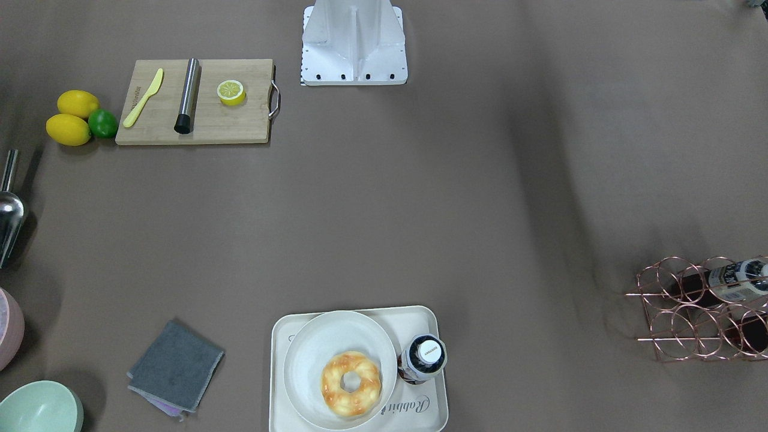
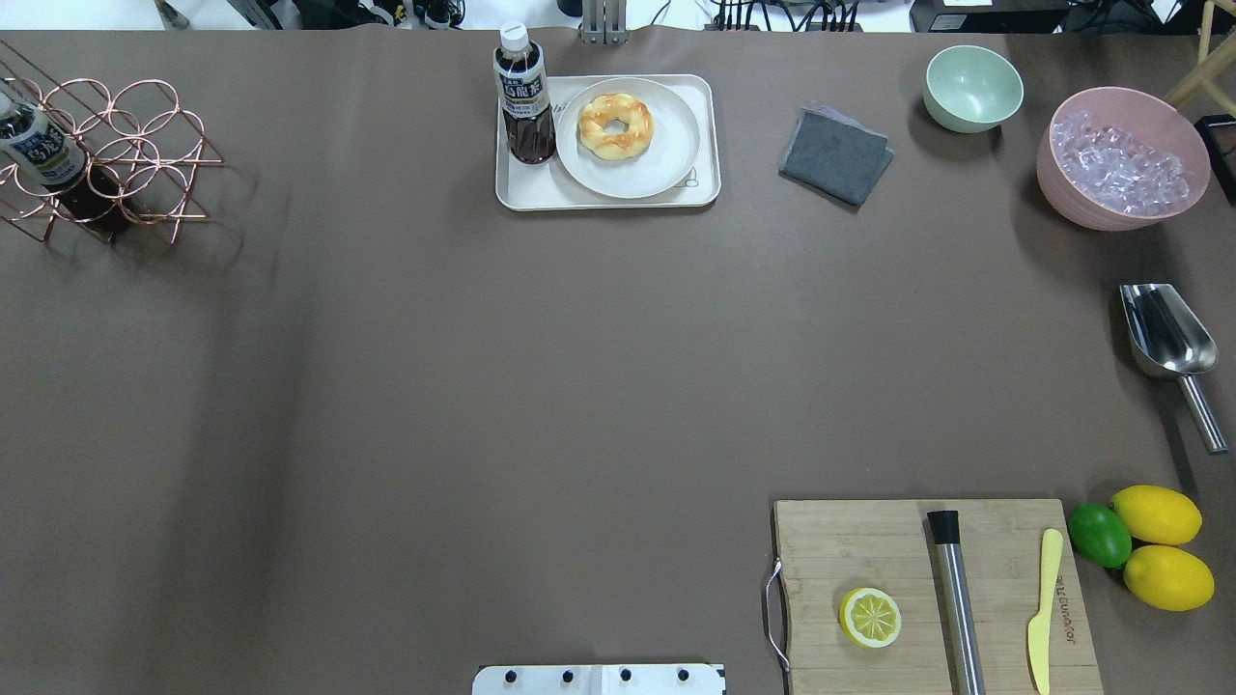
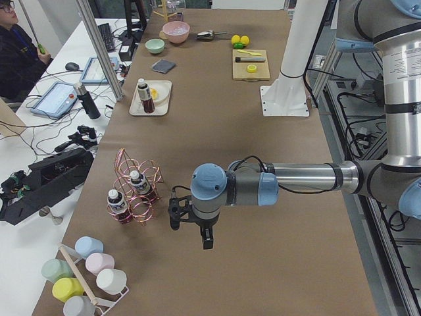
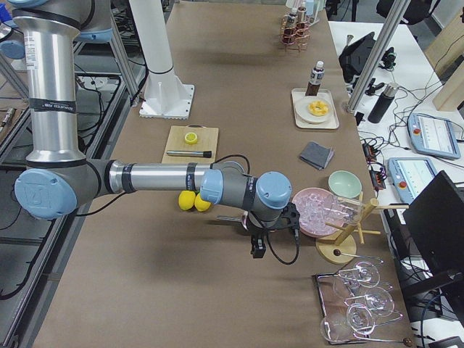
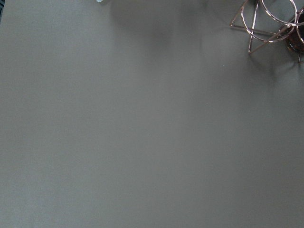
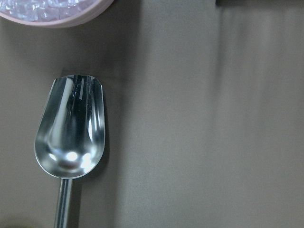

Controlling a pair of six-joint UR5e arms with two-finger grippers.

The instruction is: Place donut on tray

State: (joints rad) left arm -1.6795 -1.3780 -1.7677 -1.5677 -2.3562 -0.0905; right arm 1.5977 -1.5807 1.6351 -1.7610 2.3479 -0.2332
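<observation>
The donut lies on a round off-white plate that stands on the cream tray at the table's far edge. A dark drink bottle stands on the tray beside the plate. My left gripper hangs above the table near the copper rack, far from the tray. My right gripper hangs over the scoop, near the pink bowl. Both show only in the side views, so I cannot tell if they are open or shut.
A cutting board holds a halved lemon, a steel rod and a yellow knife. Two lemons and a lime lie beside it. A steel scoop, a pink ice bowl, a green bowl, a grey cloth and a copper rack stand around the table.
</observation>
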